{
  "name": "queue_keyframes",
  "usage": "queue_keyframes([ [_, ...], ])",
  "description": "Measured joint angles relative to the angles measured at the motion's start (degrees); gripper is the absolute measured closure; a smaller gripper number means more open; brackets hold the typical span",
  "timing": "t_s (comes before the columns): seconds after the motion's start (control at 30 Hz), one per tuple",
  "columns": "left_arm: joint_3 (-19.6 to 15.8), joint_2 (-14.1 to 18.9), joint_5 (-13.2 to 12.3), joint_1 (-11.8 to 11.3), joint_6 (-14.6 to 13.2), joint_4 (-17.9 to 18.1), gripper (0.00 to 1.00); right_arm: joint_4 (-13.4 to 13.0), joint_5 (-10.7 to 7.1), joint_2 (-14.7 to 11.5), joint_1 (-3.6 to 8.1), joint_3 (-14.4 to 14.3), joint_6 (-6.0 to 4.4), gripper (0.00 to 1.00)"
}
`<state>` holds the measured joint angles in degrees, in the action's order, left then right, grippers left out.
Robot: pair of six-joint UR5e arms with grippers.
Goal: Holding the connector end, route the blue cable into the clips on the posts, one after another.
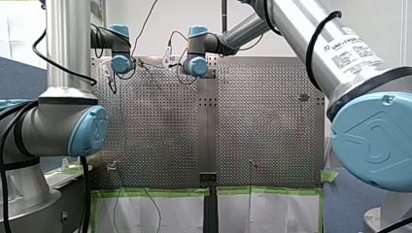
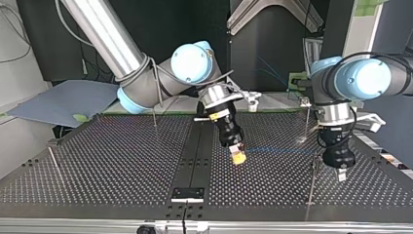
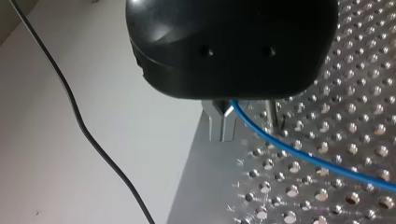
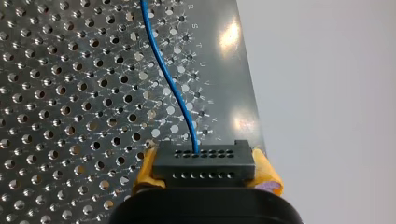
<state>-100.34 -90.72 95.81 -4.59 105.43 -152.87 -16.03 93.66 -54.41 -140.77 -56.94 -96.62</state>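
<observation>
In the right wrist view my right gripper (image 4: pixel 204 161) is shut with its yellow pads (image 4: pixel 266 175) on the black connector (image 4: pixel 204 169). The blue cable (image 4: pixel 163 70) leaves the connector and runs ahead over the perforated table (image 4: pixel 70 93). In the left wrist view my left gripper (image 3: pixel 223 135) is shut on the blue cable (image 3: pixel 299 151), which comes out between its metal fingers (image 3: pixel 215 123) beside a thin post (image 3: pixel 272 114). In the top view my right gripper (image 2: pixel 237 157) hangs near the table's middle and my left gripper (image 2: pixel 342 176) at the right, the cable (image 2: pixel 282 150) stretched faintly between them.
Thin posts stand on the table at the top view's right (image 2: pixel 311 185) (image 2: pixel 307 114) and left (image 2: pixel 52 156) (image 2: pixel 155 117). A black rail (image 2: pixel 195 151) runs down the middle. The left gripper is close to the table's edge (image 3: pixel 196 158), where a black wire (image 3: pixel 93 140) lies beyond it.
</observation>
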Motion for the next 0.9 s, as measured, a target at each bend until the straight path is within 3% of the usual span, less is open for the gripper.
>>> queue_keyframes([
  [0.17,1.43,-2.09,-0.72,-0.54,0.56,-0.45,1.0,0.73,-0.95,1.85,0.53,2.62,-0.01,1.0],
  [0.43,5.28,-5.78,-4.17,-2.19,1.69,-1.17,1.0,0.94,-1.93,3.93,1.62,5.14,-0.07,1.0],
  [0.9,6.44,-6.41,-6.52,-3.9,6.9,1.87,1.0,1.26,-3.08,5.65,3.3,7.89,-0.12,1.0],
])
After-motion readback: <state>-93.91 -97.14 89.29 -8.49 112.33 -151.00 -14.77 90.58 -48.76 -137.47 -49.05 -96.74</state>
